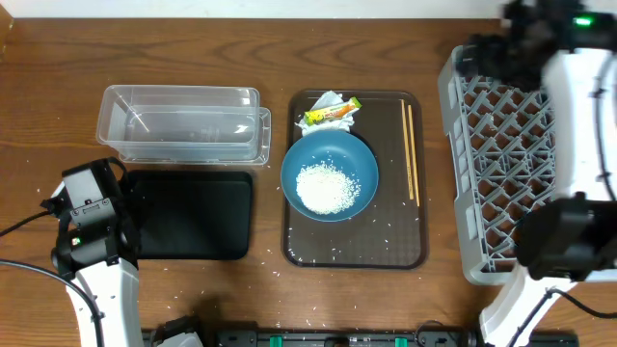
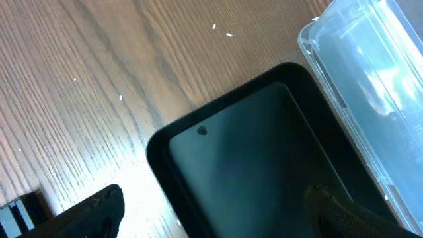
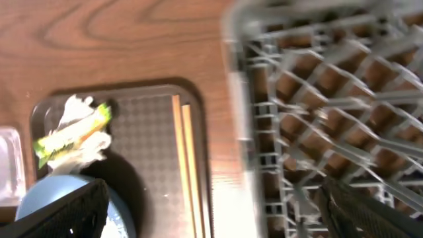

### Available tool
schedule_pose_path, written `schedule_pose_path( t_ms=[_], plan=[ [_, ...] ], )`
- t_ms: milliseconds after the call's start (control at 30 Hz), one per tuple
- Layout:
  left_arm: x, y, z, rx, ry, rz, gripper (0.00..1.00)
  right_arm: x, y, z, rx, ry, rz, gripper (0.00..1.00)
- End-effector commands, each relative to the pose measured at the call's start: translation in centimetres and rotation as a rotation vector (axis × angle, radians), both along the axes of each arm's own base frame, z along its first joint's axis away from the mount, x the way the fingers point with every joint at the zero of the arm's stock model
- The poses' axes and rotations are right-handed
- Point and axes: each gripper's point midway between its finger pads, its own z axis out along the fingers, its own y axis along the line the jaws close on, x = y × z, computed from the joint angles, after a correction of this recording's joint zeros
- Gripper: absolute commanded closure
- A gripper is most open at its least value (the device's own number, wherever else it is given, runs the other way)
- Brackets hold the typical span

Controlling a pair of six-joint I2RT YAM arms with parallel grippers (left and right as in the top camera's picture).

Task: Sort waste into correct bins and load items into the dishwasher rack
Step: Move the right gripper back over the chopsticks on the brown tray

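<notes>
A large blue bowl [image 1: 330, 154] holding white rice [image 1: 328, 188] sits on the brown tray [image 1: 395, 207]. Behind it lie a crumpled white tissue [image 1: 328, 99] and a yellow-green wrapper [image 1: 331, 114]. Thin wooden chopsticks [image 1: 411, 152] lie along the tray's right side. The grey dishwasher rack [image 1: 501, 164] stands at the right. My left gripper [image 2: 218, 218] is open above the near corner of the black tray [image 2: 251, 158], in front of the clear tub [image 2: 370, 73]. My right gripper [image 3: 218, 211] is open, high over the strip between the chopsticks [image 3: 185, 158] and the rack [image 3: 330, 99].
Loose rice grains [image 1: 386, 236] are scattered on the brown tray and on the wooden table in front of it. The clear tub [image 1: 183, 123] lies behind the black tray [image 1: 193, 214] at the left. My right arm [image 1: 578, 125] crosses over the rack.
</notes>
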Motion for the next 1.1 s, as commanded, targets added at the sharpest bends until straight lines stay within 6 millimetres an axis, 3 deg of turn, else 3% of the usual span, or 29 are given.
schedule_pose_path(
  t_ms=[0, 100, 233, 400, 500, 700, 900, 1067],
  plan=[
    [0.0, 0.3, 0.7, 0.011, -0.018, 0.018, 0.11, 0.1, 1.9, 1.7, -0.138, -0.049, 0.035, 0.01],
    [0.0, 0.3, 0.7, 0.011, -0.018, 0.018, 0.11, 0.1, 5.4, 1.5, -0.131, -0.058, 0.096, 0.06],
    [0.0, 0.3, 0.7, 0.011, -0.018, 0.018, 0.10, 0.2, 8.6, 1.0, -0.131, -0.070, 0.151, 0.30],
    [0.0, 0.3, 0.7, 0.011, -0.018, 0.018, 0.10, 0.5, 9.0, -1.1, -0.262, -0.046, 0.087, 0.51],
    [0.0, 0.3, 0.7, 0.011, -0.018, 0.018, 0.10, 0.7, 9.4, -3.2, -0.261, 0.005, 0.095, 0.63],
    [0.0, 0.3, 0.7, 0.011, -0.018, 0.018, 0.11, 0.2, 9.3, -7.8, -0.286, 0.129, 0.112, 0.65],
    [0.0, 0.3, 0.7, 0.011, -0.018, 0.018, 0.10, -0.4, 10.6, -12.3, -0.234, 0.244, 0.151, 0.64],
    [0.0, 0.3, 0.7, 0.011, -0.018, 0.018, 0.10, -0.8, 10.4, -15.0, -0.251, 0.312, 0.156, 0.66]
  ],
)
